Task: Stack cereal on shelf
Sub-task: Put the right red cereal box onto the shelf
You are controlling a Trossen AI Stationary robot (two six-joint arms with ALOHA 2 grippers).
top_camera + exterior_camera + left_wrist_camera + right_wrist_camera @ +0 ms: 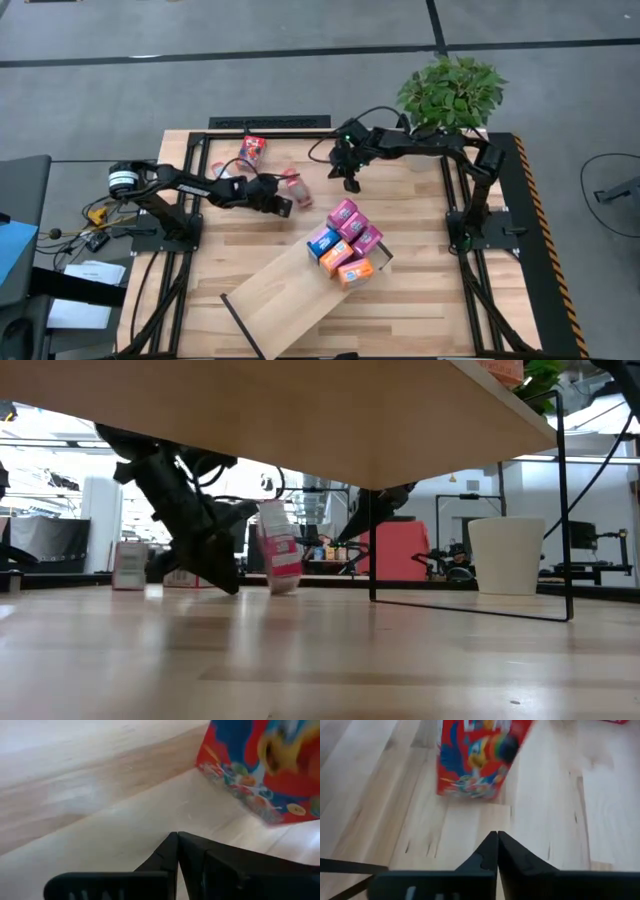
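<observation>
Left gripper [283, 207] closed beside red box [296, 187] | right gripper [352, 184] seemingly closed, hovering

pale matt planked wood tabletop [420, 290], smooth pale wood shelf [285, 295] with black metal frame, glossy printed cardboard cereal [345, 242]

— On the shelf [275, 300], at its right end: a cluster of cereal boxes [343, 243].
— Elsewhere on the tabletop [420, 300]?
— Toward the far edge, left of centre: one box [252, 149] lying, another [297, 188] nearer the middle. Plant [452, 92] at far right corner.
</observation>
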